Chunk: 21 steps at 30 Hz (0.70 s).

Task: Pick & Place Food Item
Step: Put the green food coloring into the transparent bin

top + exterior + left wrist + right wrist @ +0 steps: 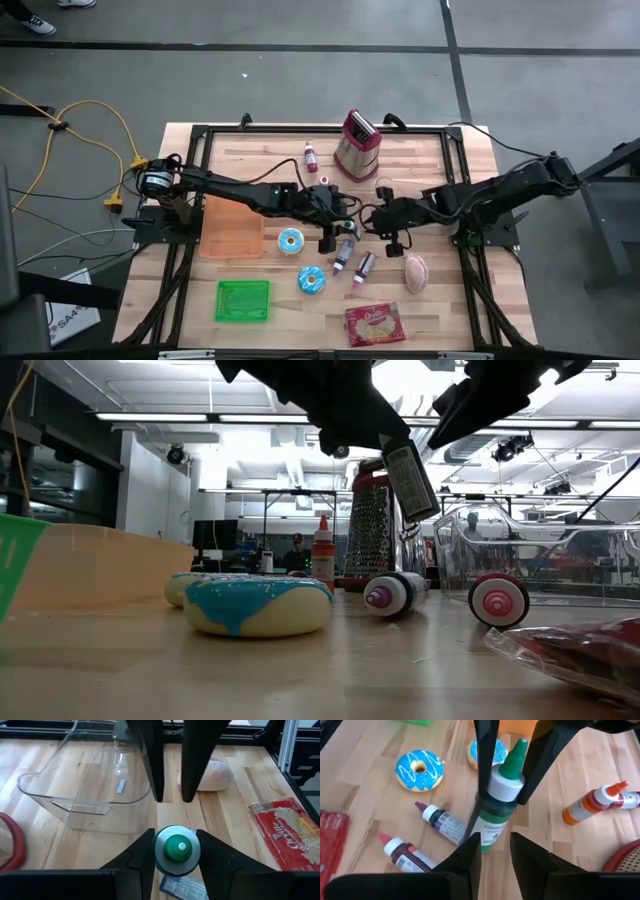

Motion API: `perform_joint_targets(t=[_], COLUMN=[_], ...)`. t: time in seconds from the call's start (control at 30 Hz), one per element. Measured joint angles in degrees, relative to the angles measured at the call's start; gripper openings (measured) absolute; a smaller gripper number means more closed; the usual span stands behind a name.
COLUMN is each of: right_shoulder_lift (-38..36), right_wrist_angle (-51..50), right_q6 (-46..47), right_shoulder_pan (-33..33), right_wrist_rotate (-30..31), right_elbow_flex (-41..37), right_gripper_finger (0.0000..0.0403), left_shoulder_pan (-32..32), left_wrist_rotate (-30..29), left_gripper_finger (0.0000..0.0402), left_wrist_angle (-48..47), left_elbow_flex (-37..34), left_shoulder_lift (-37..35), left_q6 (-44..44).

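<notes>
Green-capped bottle point(177, 851) gripped by left hand point(175, 862) mid-table — right hand point(495, 851) beside it, fingers narrowly apart, empty.

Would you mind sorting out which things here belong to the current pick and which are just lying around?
In use:
- green-capped bottle, held up off the table
- left gripper, shut on it
- right gripper, close by the bottle

Lying about:
- two blue donuts
- purple-capped bottle
- grater
- bread roll
- red packet
</notes>
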Motion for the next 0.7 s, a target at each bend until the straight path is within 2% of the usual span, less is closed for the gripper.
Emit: perform_joint_targets(t=[0.17, 0.33, 0.47, 0.57, 0.7], right_shoulder_lift=[0.05, 1.16, 2.66, 3.48, 4.42], right_wrist_angle=[0.48, 2.87, 3.54, 3.47, 3.53], right_q6=[-3.71, -2.78, -3.82, -2.59, -2.4], right_shoulder_pan=[1.29, 1.58, 1.89, 2.12, 2.0], right_wrist_rotate=[1.54, 2.03, 2.41, 5.95, 6.6], right_elbow_flex=[0.0, 0.02, 0.02, 0.02, 0.02], right_gripper_finger=[0.0093, 0.0099, 0.0122, 0.0144, 0.0176], left_shoulder_pan=[-0.42, -0.42, -0.42, -0.42, -0.42], left_wrist_rotate=[0.02, -0.13, -0.15, -0.13, -0.13], left_gripper_finger=[0.0116, 0.0116, 0.0116, 0.0116, 0.0116], left_wrist_angle=[-0.74, -0.8, -0.79, -0.82, -0.82], left_elbow_flex=[0.0, 0.0, 0.0, 0.0, 0.0], left_shoulder_lift=[0.0, 0.0, 0.0, 0.0, 0.0], left_q6=[0.0, 0.0, 0.0, 0.02, 0.02])
